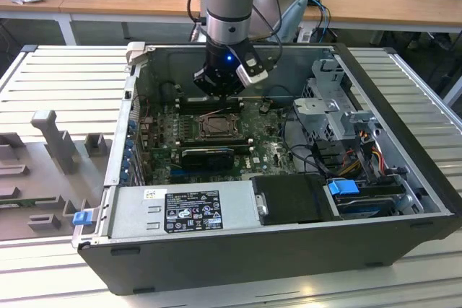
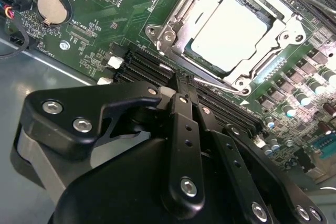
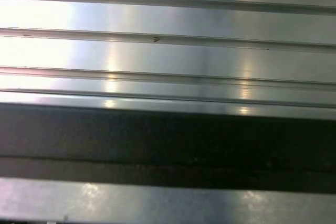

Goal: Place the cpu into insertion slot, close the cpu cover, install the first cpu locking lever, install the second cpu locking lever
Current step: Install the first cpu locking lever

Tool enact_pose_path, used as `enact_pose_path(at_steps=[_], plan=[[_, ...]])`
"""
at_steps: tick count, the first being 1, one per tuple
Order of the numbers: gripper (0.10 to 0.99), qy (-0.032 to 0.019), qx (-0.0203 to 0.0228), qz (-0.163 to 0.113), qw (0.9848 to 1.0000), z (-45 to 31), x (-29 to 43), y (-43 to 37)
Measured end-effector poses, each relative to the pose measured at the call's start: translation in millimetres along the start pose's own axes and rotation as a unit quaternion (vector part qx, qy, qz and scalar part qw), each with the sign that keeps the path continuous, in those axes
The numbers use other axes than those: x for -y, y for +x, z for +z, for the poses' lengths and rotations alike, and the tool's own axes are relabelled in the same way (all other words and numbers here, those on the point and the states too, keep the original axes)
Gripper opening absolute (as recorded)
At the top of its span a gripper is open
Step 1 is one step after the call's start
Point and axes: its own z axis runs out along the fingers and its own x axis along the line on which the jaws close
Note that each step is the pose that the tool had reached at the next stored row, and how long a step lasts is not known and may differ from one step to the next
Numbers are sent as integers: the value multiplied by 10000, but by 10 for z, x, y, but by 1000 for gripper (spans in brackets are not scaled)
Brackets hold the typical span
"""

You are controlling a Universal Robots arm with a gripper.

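Black pincer [image 2: 181, 90] fingers are pressing together, gripping nothing, hovering just beside the insertion slot [image 2: 231, 30], where the cpu [image 2: 231, 32] is sitting under the lowered cpu cover [image 2: 286, 27].

Even, bright overhead light. Glare streaks the ribbed metal table [image 3: 168, 19] in the first wrist view; the hand [image 2: 181, 129] looms dark, slightly soft up close.

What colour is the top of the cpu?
Pale silver, best seen in the second wrist view: cpu.
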Motion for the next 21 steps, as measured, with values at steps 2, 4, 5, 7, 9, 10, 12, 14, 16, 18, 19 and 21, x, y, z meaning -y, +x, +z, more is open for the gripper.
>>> enact_pose_path(at_steps=[2,4,5,7,9,10,12,14,16,18,19,21], plan=[[106,-1,1,3,10000,8,0,-6],[106,0,0,8,10000,27,2,-11],[106,0,1,12,10000,39,3,-15],[106,0,1,21,10000,62,5,-27],[106,0,2,32,10000,82,7,-35],[106,1,2,39,10000,87,8,-38],[106,2,2,51,10000,93,8,-39],[106,9,4,59,10000,100,8,-40],[106,21,4,64,10000,107,9,-41],[106,52,3,78,10000,114,10,-40],[106,68,3,84,9999,119,10,-40],[106,92,2,95,9999,126,10,-40]])
